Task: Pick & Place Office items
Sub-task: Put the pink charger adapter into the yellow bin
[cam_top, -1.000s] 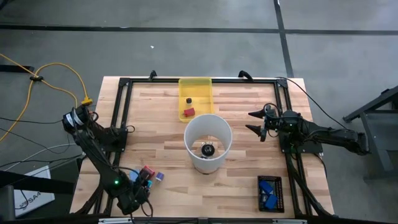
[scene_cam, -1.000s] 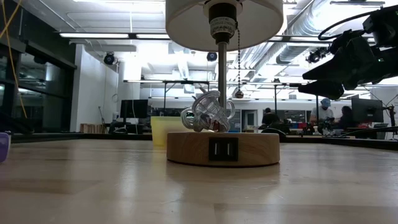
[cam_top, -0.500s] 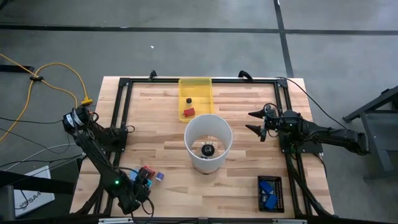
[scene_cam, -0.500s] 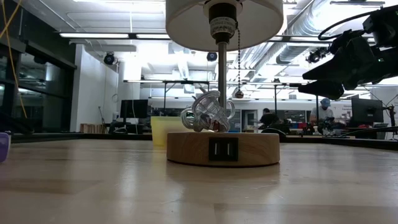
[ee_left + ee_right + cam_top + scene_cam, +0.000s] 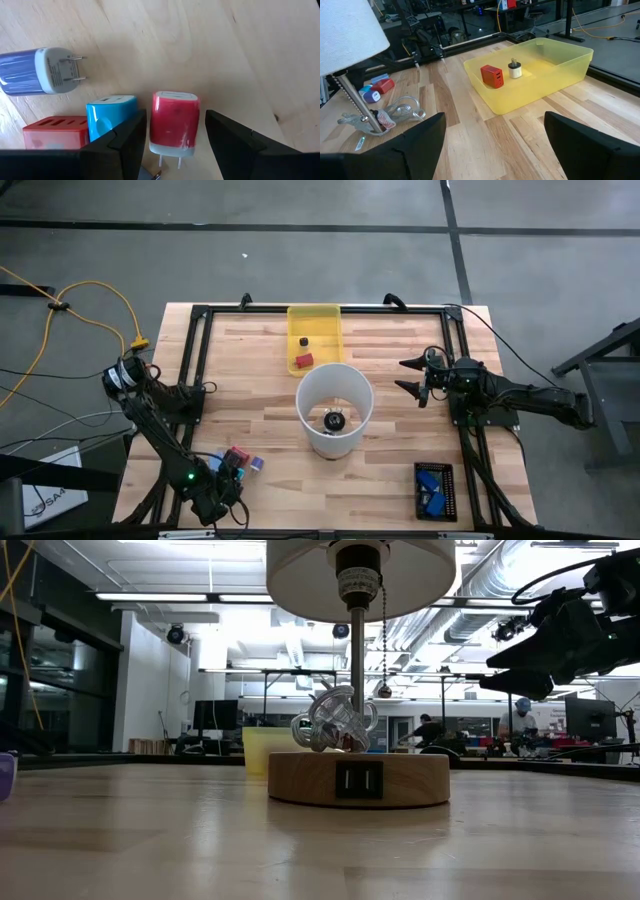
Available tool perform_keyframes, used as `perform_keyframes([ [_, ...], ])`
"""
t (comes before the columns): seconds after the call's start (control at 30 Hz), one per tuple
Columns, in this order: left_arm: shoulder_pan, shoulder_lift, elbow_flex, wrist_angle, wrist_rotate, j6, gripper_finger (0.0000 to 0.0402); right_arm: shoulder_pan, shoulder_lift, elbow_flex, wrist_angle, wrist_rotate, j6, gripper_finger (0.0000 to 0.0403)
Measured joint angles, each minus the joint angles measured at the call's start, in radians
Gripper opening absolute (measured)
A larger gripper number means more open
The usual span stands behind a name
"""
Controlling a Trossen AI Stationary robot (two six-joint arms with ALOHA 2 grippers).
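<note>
Several small chargers lie on the wood near the table's near-left corner. A red charger (image 5: 175, 122) lies flat, its prongs pointing toward the wrist camera. Beside it are a cyan charger (image 5: 111, 114), a red block (image 5: 55, 132) and a purple-blue plug (image 5: 35, 70). My left gripper (image 5: 225, 475) points steeply down over them and is open. Its fingers (image 5: 131, 137) stand on either side of the red charger with a thin gap on each side. My right gripper (image 5: 408, 377) waits open and level at the right, above the table.
A lamp with a white shade (image 5: 335, 408) and a round wooden base (image 5: 358, 778) stands mid-table. A yellow tray (image 5: 314, 332) at the far edge holds a red block (image 5: 492, 76) and a small white plug (image 5: 514, 70). A black holder (image 5: 434, 490) with blue pieces sits near right.
</note>
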Motion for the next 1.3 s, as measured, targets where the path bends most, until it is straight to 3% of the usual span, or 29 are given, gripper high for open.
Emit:
perform_keyframes([
  [0.6,0.000,0.000,0.000,0.000,-0.001,0.000,0.0139,0.000,0.000,0.000,0.000,0.000,0.000,0.0325],
  [1.07,0.000,-0.003,0.000,0.000,-0.001,0.006,0.0135,0.000,0.000,0.000,0.000,0.000,0.000,0.0325],
  [1.3,0.003,-0.071,0.002,0.008,-0.018,0.021,0.0134,0.000,0.000,0.000,0.000,0.000,0.000,0.0325],
])
